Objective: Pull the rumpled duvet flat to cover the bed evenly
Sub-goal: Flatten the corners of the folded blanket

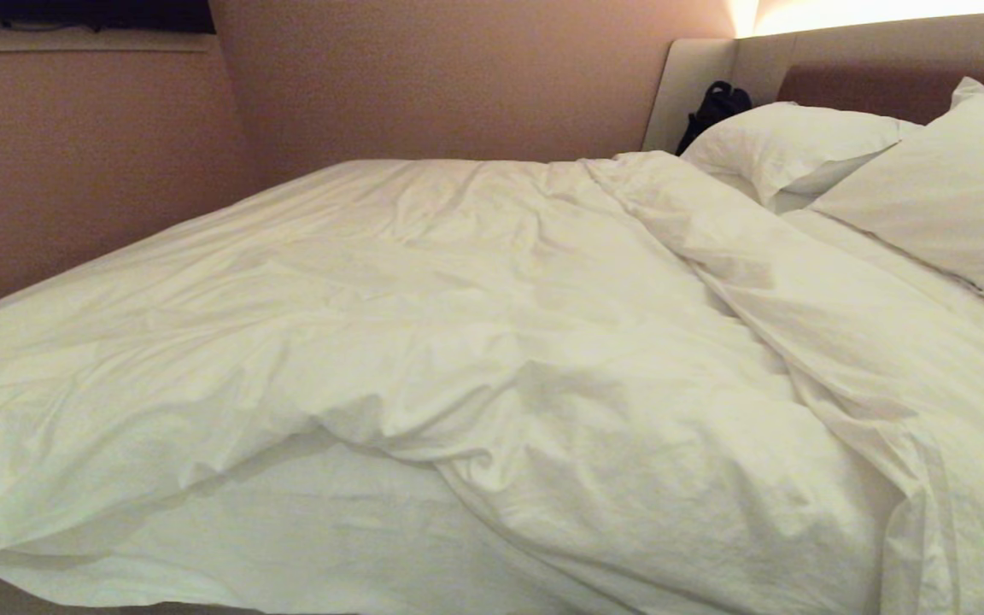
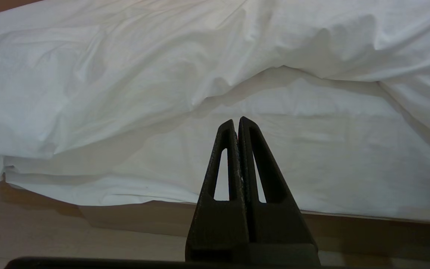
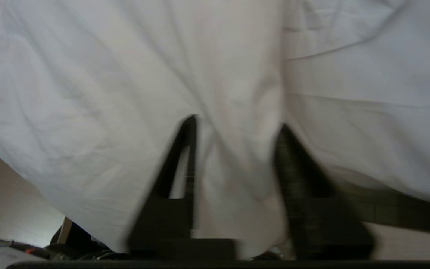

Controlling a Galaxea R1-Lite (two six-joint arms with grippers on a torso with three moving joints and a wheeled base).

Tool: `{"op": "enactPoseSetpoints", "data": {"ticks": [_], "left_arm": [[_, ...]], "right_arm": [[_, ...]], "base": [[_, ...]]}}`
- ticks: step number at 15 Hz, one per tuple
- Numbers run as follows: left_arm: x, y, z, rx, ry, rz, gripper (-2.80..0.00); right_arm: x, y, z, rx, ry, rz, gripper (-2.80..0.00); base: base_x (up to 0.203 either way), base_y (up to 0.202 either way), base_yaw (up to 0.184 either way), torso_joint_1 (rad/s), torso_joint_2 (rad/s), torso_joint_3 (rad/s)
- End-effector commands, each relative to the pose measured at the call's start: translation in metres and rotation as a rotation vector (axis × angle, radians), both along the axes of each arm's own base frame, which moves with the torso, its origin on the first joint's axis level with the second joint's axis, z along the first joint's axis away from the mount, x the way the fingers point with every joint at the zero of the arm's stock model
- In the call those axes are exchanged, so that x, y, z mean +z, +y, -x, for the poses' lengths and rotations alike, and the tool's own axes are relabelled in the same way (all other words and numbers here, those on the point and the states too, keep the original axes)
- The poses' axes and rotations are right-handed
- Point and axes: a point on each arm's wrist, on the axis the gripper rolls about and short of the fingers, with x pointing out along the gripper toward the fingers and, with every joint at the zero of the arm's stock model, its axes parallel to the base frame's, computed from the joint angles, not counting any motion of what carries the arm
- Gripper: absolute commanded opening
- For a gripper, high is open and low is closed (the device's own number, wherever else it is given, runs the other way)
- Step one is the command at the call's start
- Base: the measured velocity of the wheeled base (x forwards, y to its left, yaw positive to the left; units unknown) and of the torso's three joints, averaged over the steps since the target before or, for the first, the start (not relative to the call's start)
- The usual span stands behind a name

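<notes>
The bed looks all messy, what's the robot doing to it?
It is straightening the big white duvet on the bed. The right gripper is at the duvet's hanging edge, its fingers apart with a fold of cloth between them. The left gripper waits shut, low beside the bed, holding nothing. The duvet is still rumpled, and bare sheet shows at the near edge. Two pillows sit by the headboard.
</notes>
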Motion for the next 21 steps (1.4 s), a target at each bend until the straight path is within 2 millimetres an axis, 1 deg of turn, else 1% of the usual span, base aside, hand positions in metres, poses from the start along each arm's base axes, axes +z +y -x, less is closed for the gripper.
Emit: {"op": "enactPoseSetpoints", "data": {"ticks": [1, 3, 5, 7, 9, 12, 13, 16, 17, 21], "left_arm": [[0.000, 0.000, 0.000, 0.001, 0.001, 0.000, -2.80], [0.000, 0.000, 0.000, 0.001, 0.001, 0.000, -2.80], [0.000, 0.000, 0.000, 0.001, 0.001, 0.000, -2.80], [0.000, 0.000, 0.000, 0.001, -0.001, 0.000, -2.80], [0.000, 0.000, 0.000, 0.001, 0.001, 0.000, -2.80], [0.000, 0.000, 0.000, 0.001, 0.001, 0.000, -2.80], [0.000, 0.000, 0.000, 0.001, -0.001, 0.000, -2.80], [0.000, 0.000, 0.000, 0.001, 0.001, 0.000, -2.80], [0.000, 0.000, 0.000, 0.001, -0.001, 0.000, -2.80], [0.000, 0.000, 0.000, 0.001, 0.001, 0.000, -2.80]], "right_arm": [[0.003, 0.003, 0.001, 0.004, 0.001, -0.006, 0.00], [0.011, 0.009, 0.003, 0.006, 0.004, -0.016, 0.00], [0.024, 0.017, 0.007, 0.004, -0.004, 0.007, 0.00], [0.050, 0.030, 0.016, -0.011, -0.033, 0.077, 0.00], [0.080, 0.045, 0.029, -0.041, -0.067, 0.137, 0.00], [0.119, 0.086, 0.041, -0.034, -0.156, 0.124, 0.00], [0.128, 0.101, 0.040, -0.007, -0.177, 0.123, 0.00], [0.150, 0.156, 0.027, 0.153, -0.200, 0.104, 0.00], [0.156, 0.174, 0.025, 0.209, -0.206, 0.097, -2.80], [0.172, 0.231, 0.019, 0.460, -0.269, 0.131, -2.80]], "base": [[0.000, 0.000, 0.000, 0.000, 0.00, 0.000], [0.000, 0.000, 0.000, 0.000, 0.00, 0.000], [0.000, 0.000, 0.000, 0.000, 0.00, 0.000], [0.000, 0.000, 0.000, 0.000, 0.00, 0.000], [0.000, 0.000, 0.000, 0.000, 0.00, 0.000], [0.000, 0.000, 0.000, 0.000, 0.00, 0.000], [0.000, 0.000, 0.000, 0.000, 0.00, 0.000], [0.000, 0.000, 0.000, 0.000, 0.00, 0.000], [0.000, 0.000, 0.000, 0.000, 0.00, 0.000], [0.000, 0.000, 0.000, 0.000, 0.00, 0.000]]}}
